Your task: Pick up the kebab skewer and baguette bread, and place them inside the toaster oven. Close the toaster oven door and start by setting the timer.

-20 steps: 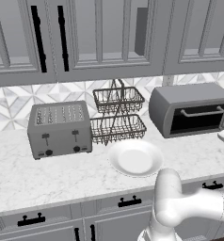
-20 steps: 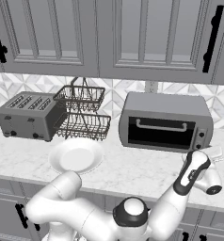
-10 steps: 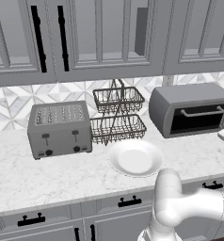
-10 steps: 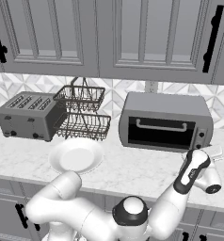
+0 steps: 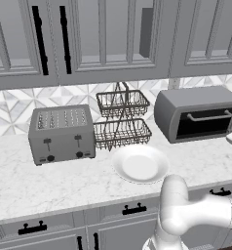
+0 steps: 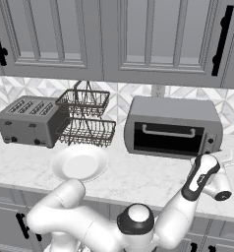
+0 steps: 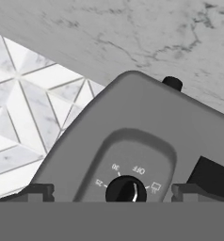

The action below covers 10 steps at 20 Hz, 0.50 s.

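**End effector at the timer knob, door shut**

My end effector (image 7: 112,192) stands wide open, holding nothing, its tips either side of the timer knob (image 7: 126,189). Beyond, the toaster oven (image 6: 173,127) sits on the counter (image 6: 138,179) with its door (image 6: 167,137) closed. Only the timer seems left.

"OFF", "30" on toaster oven (image 7: 147,141) dial

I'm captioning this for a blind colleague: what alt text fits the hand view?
Close-up of a black timer knob on the grey toaster oven, with dial marks reading OFF and 30 above it. The tool's two dark fingertips stand wide apart on either side of the knob. White tiled wall and marble counter lie behind.
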Tool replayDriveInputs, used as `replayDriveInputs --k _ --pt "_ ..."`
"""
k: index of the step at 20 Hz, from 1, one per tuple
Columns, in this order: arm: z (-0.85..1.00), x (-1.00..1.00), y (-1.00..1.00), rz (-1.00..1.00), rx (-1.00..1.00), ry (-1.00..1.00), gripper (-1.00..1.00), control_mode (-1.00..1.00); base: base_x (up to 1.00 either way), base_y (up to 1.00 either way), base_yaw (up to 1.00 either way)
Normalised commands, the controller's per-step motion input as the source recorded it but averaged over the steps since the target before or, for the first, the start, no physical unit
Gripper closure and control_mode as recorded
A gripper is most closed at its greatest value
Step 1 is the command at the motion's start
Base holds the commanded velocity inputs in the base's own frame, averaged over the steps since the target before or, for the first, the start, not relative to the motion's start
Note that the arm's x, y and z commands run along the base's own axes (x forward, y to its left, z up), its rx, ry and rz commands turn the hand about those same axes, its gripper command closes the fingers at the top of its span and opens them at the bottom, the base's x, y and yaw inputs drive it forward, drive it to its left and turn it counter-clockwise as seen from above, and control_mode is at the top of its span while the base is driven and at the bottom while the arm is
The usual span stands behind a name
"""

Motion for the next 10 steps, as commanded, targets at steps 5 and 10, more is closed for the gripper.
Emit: replayDriveInputs --k 5,10 --pt "-0.02 0.00 0.00 -0.02 0.00 0.00 -1.00 -1.00 0.00 0.00 0.00" --pt "-0.03 0.00 0.00 -0.02 0.00 0.00 -1.00 -1.00 0.00 0.00 0.00"
